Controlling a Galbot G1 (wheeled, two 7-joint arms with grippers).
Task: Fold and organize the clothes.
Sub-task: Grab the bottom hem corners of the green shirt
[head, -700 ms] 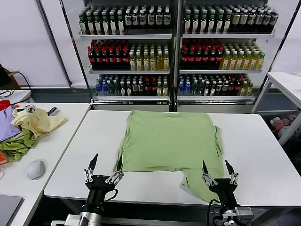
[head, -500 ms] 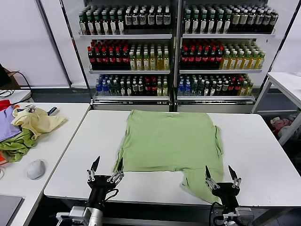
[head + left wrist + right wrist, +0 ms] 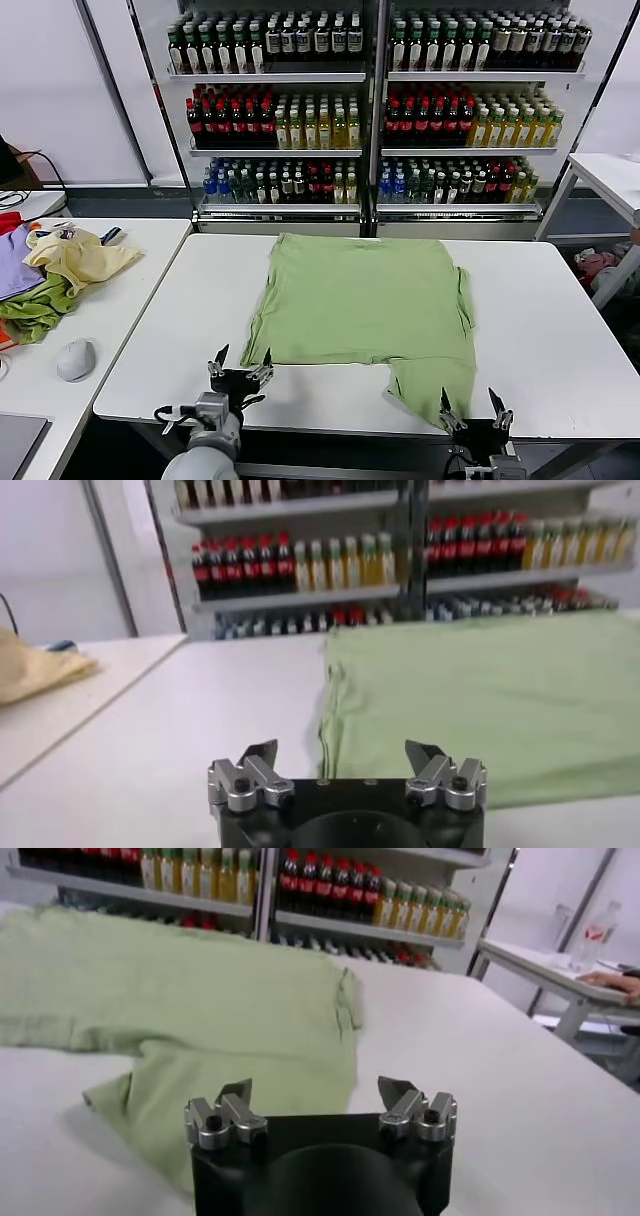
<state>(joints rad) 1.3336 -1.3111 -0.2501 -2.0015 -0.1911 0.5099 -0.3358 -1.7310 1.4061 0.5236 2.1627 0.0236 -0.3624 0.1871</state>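
Behind the work we see tall shelves of bottles, rows of dark, red, yellow and green ones filling the back wall. At the far left stands a side table carrying a heap of garments (pale yellow on top, darker green beneath, a bit of purple at the edge) and, nearer us, a grey computer mouse.

Next comes the white table in the middle. Our left gripper sits low at its near edge, just beside the shirt's near left corner without touching it; its fingers stand apart and hold nothing.

The sage-green shirt lies flat across the middle of that table, reverse side up as far as we can tell, with one sleeve sticking out at its right side and a flap of cloth reaching toward the near edge.

Our right gripper sits at the near edge just right of that flap, its fingers likewise spread and empty. Another white table stands at the far right.
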